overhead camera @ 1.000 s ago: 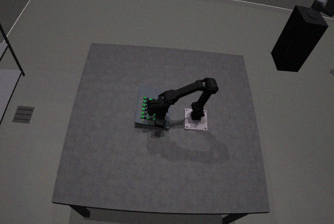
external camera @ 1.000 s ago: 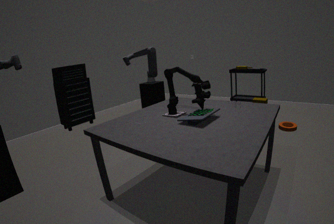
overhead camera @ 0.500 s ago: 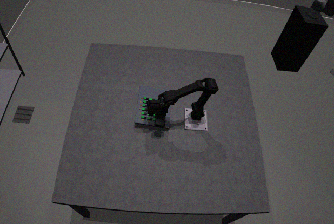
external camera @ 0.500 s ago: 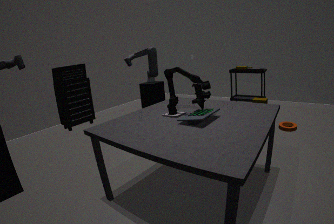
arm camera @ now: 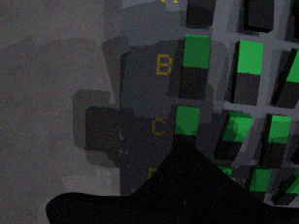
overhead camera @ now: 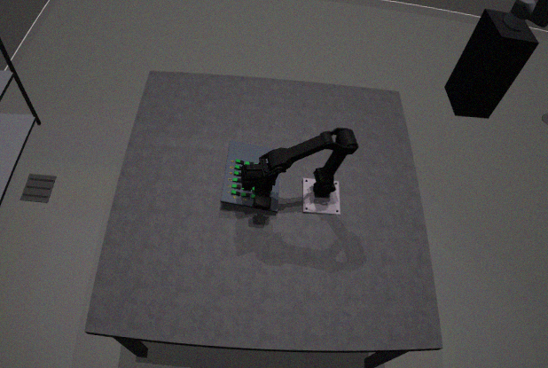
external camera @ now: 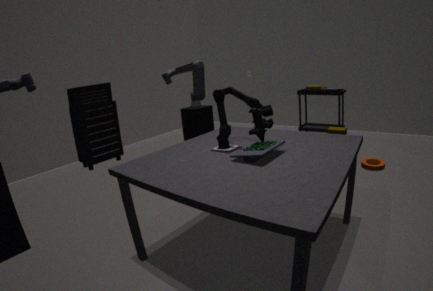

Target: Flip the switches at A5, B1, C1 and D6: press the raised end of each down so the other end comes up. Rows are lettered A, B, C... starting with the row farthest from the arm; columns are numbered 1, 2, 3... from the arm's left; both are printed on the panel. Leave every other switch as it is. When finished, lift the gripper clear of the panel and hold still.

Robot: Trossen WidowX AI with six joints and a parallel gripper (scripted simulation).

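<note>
Now the gripper [arm camera: 187, 145], its fingers pressed together on nothing, covers the near end of the switch at C1 [arm camera: 187, 120] on the panel [overhead camera: 239, 152], which lies at the middle of the counter [overhead camera: 177, 267], far from every edge.

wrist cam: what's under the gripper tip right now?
The shut gripper sits over the near, dark end of the row C, column 1 switch; only its green far end shows. Row D's letter and first switches are mostly covered, so contact can't be confirmed.
</note>
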